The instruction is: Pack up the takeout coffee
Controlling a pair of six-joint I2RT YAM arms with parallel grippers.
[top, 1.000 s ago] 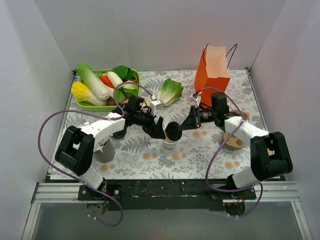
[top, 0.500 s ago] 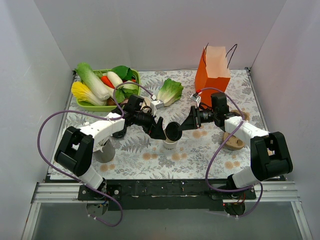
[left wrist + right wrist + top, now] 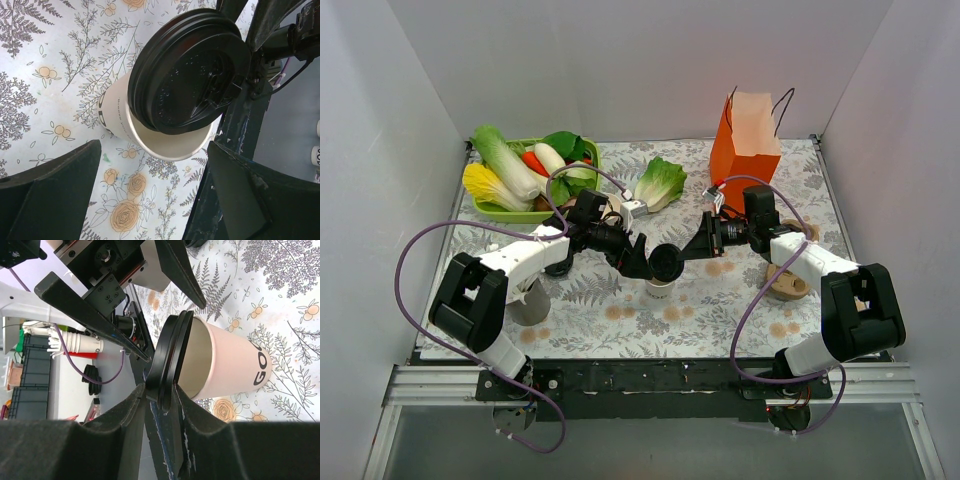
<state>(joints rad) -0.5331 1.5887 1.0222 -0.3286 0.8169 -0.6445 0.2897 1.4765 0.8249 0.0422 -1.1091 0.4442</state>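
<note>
The takeout coffee is a white paper cup [image 3: 660,288] [image 3: 116,115] [image 3: 235,365] standing mid-table. Its black lid [image 3: 667,262] [image 3: 187,75] [image 3: 167,360] leans at an angle on the rim, so part of the rim is bare. My right gripper [image 3: 694,250] [image 3: 162,395] comes in from the right and is shut on the lid's edge. My left gripper [image 3: 640,262] [image 3: 155,150] is open on the cup's left side. Its fingers [image 3: 55,195] straddle the near wall of the cup without touching it. The orange paper bag [image 3: 745,150] stands open at the back right.
A green tray [image 3: 510,213] piled with vegetables is at the back left. A loose lettuce [image 3: 660,183] lies behind the cup. A grey cup [image 3: 530,305] stands by the left arm, and a brown round object [image 3: 788,285] sits under the right arm.
My right gripper has hardly moved. The lid still leans on the cup. The left arm has not moved.
</note>
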